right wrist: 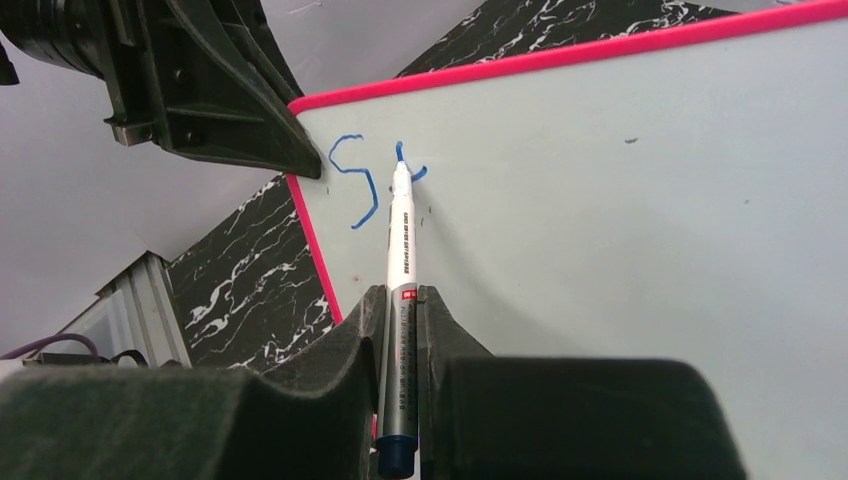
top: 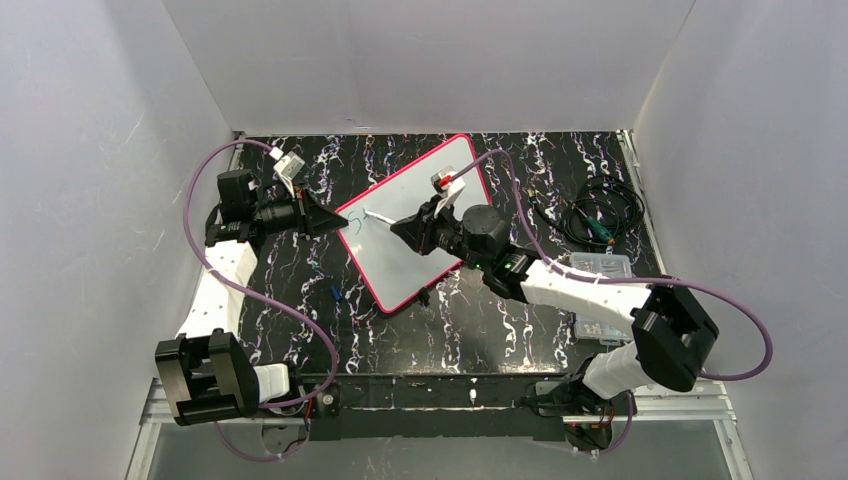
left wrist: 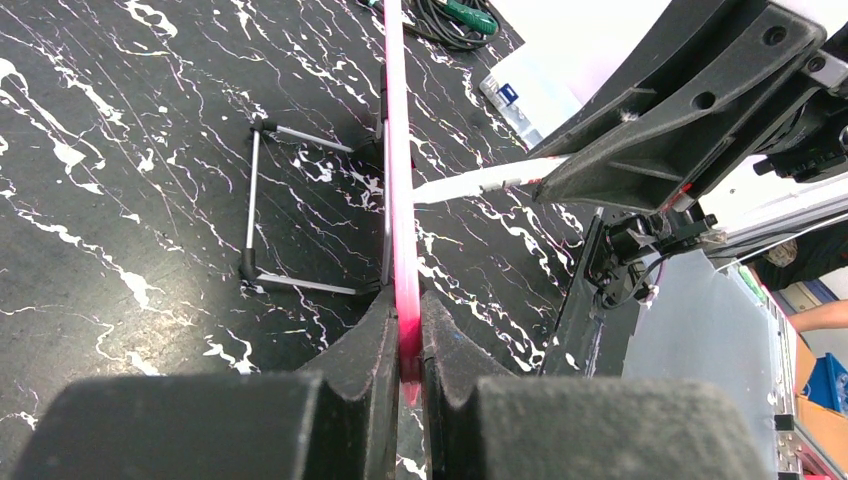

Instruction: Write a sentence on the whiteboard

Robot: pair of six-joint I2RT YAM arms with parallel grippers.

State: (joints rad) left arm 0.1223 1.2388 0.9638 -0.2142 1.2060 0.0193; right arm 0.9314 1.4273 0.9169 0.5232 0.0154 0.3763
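Note:
The whiteboard (top: 440, 180), white with a pink-red frame, lies tilted across the middle of the table. My left gripper (top: 338, 222) is shut on its left edge; in the left wrist view the pink frame (left wrist: 400, 200) runs edge-on between the fingers of my left gripper (left wrist: 405, 340). My right gripper (right wrist: 402, 300) is shut on a white marker pen (right wrist: 402, 240) with its tip on the board (right wrist: 620, 220). The sentence (right wrist: 358, 182) stands as a blue "S" and part of a second letter near the board's top left corner. The pen also shows in the top view (top: 378, 215).
A coil of black cable (top: 600, 212) and a clear plastic box (top: 602, 267) lie at the right of the table. A small blue cap (top: 336, 293) lies in front of the board. A wire stand (left wrist: 285, 215) sits on the black marbled tabletop beside the board's edge.

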